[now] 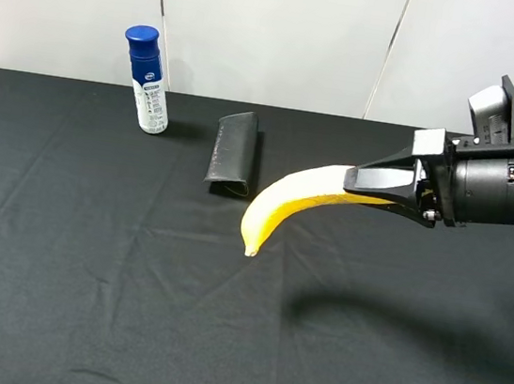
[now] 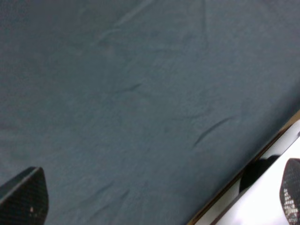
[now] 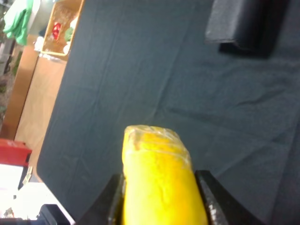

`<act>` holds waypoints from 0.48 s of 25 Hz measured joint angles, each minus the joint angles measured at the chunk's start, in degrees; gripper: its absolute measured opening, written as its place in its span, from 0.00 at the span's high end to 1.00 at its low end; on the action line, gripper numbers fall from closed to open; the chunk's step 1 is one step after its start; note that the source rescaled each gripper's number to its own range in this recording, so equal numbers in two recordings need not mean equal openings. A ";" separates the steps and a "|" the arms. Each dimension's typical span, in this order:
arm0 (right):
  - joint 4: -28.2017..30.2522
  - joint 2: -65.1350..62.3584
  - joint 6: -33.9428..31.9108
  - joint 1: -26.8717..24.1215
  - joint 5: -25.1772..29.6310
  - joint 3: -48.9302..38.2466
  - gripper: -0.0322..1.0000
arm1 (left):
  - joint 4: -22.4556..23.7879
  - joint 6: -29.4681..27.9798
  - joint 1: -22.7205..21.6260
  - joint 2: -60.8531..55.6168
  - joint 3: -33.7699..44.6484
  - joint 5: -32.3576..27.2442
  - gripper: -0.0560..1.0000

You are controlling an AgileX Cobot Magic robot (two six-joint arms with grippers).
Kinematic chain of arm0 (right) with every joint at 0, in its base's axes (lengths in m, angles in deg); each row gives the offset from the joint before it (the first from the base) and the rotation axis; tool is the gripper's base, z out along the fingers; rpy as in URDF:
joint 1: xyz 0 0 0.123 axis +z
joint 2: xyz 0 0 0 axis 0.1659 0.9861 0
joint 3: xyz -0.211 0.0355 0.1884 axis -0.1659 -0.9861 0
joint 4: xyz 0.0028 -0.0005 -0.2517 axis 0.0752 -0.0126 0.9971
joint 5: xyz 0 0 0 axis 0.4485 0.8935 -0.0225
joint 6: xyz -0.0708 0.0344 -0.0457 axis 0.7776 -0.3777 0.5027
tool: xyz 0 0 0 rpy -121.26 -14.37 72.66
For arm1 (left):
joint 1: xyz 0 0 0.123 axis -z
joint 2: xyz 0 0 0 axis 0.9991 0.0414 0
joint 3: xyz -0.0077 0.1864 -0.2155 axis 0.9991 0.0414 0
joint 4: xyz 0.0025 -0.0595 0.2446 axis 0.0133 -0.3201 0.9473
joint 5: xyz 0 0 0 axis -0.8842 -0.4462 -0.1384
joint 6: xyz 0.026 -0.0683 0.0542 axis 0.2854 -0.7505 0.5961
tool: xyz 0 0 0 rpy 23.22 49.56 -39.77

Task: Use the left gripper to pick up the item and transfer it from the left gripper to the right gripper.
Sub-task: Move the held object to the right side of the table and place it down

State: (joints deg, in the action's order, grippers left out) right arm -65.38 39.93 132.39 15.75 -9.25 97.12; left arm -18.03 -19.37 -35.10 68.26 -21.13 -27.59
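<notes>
Bottle (image 1: 147,80), white with a blue cap, stands upright near the back left of the counter (image 1: 85,274). To its right and apart from it, a folded black pouch (image 1: 233,154) lies flat with its length running front to back. The pouch is the thing nearest the banana (image 1: 294,202): in the high view the fruit's free tip hangs just in front of the pouch's right corner.

The right tool (image 1: 358,182) reaches in level from the right side, a grey box on its cylindrical wrist. Its 2 fingers are pressed against the sides of the banana at one end. The rest of the fruit curves out to the left and downward with its tip pointing at the cloth. The banana's shadow falls on the cloth apart from it, so it is held clear of the counter. The right wrist view shows the yellow skin filling the gap between both fingers.

The left tool (image 2: 157,199) is out of the high view. In its own wrist view, 2 black fingertips (image 2: 26,199) are spread wide, with cloth and the counter's edge between them.

The counter wears a black, faintly creased cloth. Plain white wall panels (image 1: 279,24) rise behind it. Past the counter edge, the right wrist view shows wooden flooring and what may be a box of red and green items, too blurred to name.
</notes>
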 joint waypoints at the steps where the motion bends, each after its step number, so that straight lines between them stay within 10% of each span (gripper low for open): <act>1: 0.00 0.00 -0.46 0.00 -0.41 0.00 0.97 | -0.77 0.60 0.00 -1.37 0.72 0.64 0.00; 12: 0.00 0.00 -2.31 0.00 -2.35 0.00 0.97 | -2.35 4.46 0.00 -5.51 1.67 2.82 0.00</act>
State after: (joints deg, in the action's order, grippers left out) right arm -65.38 39.93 130.08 15.75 -11.60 97.12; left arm -20.38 -14.91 -35.10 62.75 -19.47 -24.77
